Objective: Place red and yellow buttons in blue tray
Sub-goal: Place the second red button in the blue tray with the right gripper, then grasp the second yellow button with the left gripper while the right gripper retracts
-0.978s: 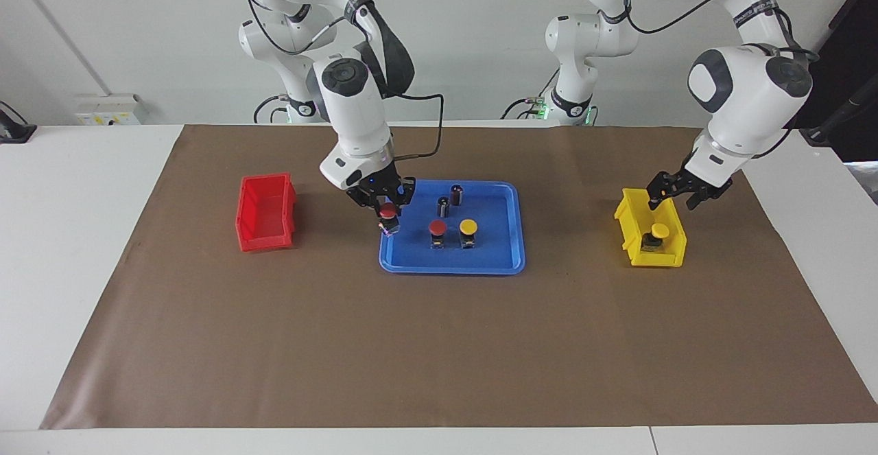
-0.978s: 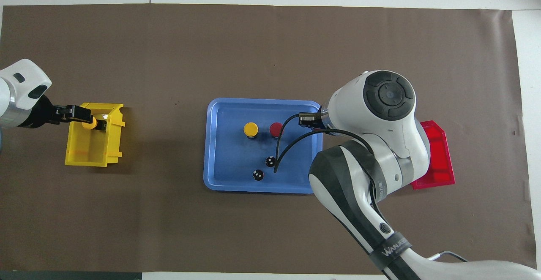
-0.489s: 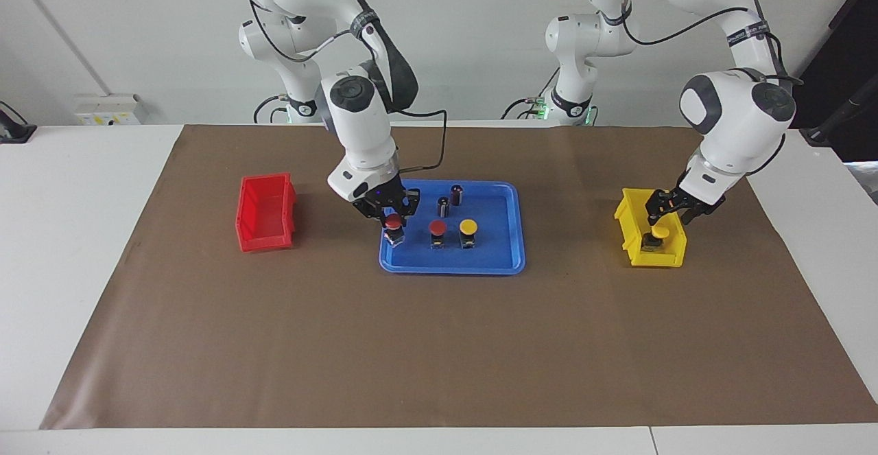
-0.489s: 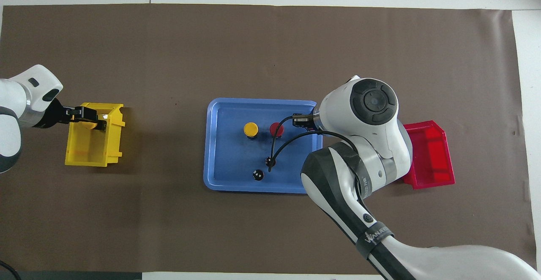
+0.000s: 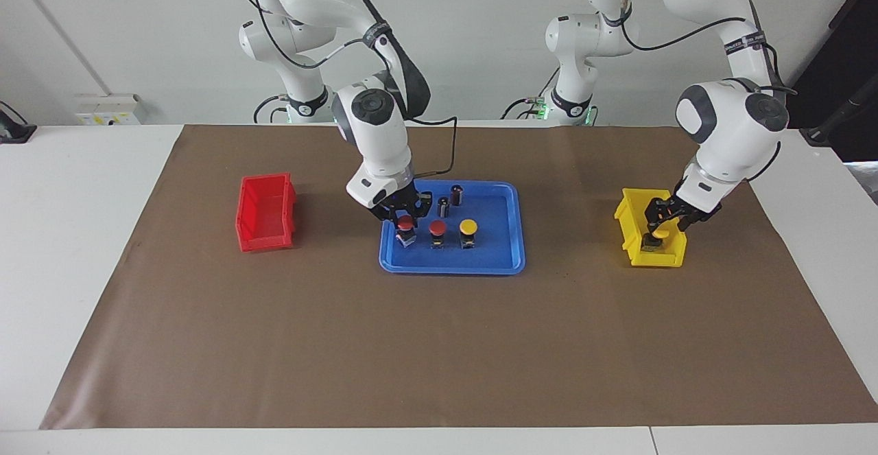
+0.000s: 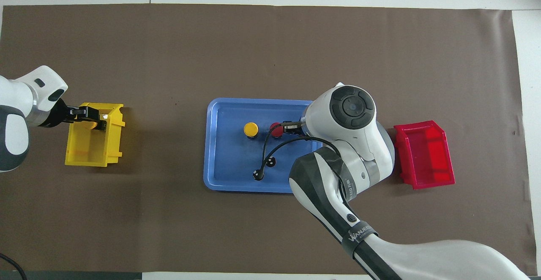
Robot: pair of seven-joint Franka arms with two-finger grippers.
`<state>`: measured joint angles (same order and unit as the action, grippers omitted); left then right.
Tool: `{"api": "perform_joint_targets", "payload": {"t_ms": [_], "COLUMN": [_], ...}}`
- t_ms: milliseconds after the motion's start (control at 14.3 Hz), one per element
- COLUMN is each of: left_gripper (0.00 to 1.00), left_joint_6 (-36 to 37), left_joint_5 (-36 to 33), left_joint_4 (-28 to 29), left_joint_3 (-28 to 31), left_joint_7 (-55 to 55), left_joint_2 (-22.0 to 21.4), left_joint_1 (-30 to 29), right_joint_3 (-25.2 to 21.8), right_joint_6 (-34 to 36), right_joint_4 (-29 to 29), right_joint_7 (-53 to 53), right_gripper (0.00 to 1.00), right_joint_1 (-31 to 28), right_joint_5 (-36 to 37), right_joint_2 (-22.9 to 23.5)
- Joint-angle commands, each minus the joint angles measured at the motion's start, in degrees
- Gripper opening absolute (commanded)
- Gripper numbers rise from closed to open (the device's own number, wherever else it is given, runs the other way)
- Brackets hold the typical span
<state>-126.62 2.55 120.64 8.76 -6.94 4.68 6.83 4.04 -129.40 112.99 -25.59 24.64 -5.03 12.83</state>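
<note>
Facing view, read from the right arm's end across: an empty red bin (image 5: 266, 212) sits on the worktop (image 5: 439, 345). Next, the right gripper (image 5: 405, 219) is low over the blue tray (image 5: 501, 263), jaws clamped on a red button (image 5: 406, 228) at or just above the tray floor. Beside it in the tray stand another red button (image 5: 437, 233) and a yellow button (image 5: 468, 232), with two dark cylinders (image 5: 450, 200) nearer the robots. At the left arm's end, the left gripper (image 5: 662, 225) reaches into the yellow bin (image 5: 634, 235), jaws around the last yellow button (image 5: 656, 237); whether they grip it I cannot tell. Likely next: release the red button.
</note>
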Motion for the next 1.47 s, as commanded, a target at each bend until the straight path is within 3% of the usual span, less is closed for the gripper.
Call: {"api": "perform_joint_targets", "payload": {"t_ms": [0, 70, 140, 210, 349, 419, 489, 699, 768, 978, 1188, 1397], "left_gripper": [0.74, 0.74, 0.74, 0.73, 0.73, 0.69, 0.60, 0.20, 0.12, 0.05, 0.03, 0.02], "left_joint_6": [-3.2, -4.2, -4.5, -4.7, -5.0, -5.2, -5.0, -4.8, -4.4, -0.8, 11.8, 22.9], "left_joint_5": [-1.1, -1.1, -1.1, -1.1, -1.1, -1.1, -1.1, -1.1, -1.1, -1.1, -1.1, -1.1], "left_joint_4": [2.3, 2.9, 3.4, 3.5, 3.5, 3.5, 3.5, 3.5, 3.3, 1.2, -6.7, -14.2], "left_joint_3": [-0.6, -0.6, -0.6, -0.6, -0.6, -0.6, -0.6, -0.6, -0.6, -0.6, -0.5, -0.6], "left_joint_7": [-0.4, -0.4, -0.4, -0.3, -0.4, -0.3, -0.1, -0.3, -0.3, 0.0, 0.3, 1.0], "left_joint_2": [-0.4, -0.5, -0.5, -0.3, 0.2, 0.2, 0.2, 0.2, 0.2, 0.0, -0.5, -2.1], "left_joint_1": [-0.8, -0.8, -0.8, -0.8, -0.8, -0.8, -0.8, -0.9, -1.3, -1.3, -0.9, -0.7], "right_joint_3": [0.0, 0.0, 0.0, 0.0, -0.1, -0.1, -0.1, -0.7, -0.7, -0.7, -0.7, -0.7], "right_joint_6": [-0.9, -0.9, -0.9, -0.8, -0.4, 0.5, 2.1, 9.5, 11.6, 22.0, 29.4, 35.0], "right_joint_4": [0.6, 0.7, 0.6, 0.3, -0.4, -1.7, -3.0, -7.8, -9.0, -16.1, -20.8, -21.1], "right_joint_7": [0.2, 0.2, 0.1, 0.2, 0.2, 0.2, 0.2, 0.2, 0.3, 1.8, 8.7, 14.5], "right_gripper": [0.38, 0.45, 0.65, 0.74, 0.80, 0.85, 0.98, 1.00, 1.00, 1.00, 1.00, 1.00], "right_joint_1": [-0.1, 0.0, 0.0, 0.0, -0.1, -0.4, -0.8, -4.1, -6.1, -13.4, -19.2, -25.2], "right_joint_5": [-0.8, -0.8, -0.8, -0.8, -0.4, 0.0, 0.1, 0.4, 0.4, 0.6, 3.3, 3.8], "right_joint_2": [-0.2, -0.1, -0.1, 0.0, 0.0, 0.0, -0.2, -2.1, -3.3, -4.7, -5.5, -9.6]}}
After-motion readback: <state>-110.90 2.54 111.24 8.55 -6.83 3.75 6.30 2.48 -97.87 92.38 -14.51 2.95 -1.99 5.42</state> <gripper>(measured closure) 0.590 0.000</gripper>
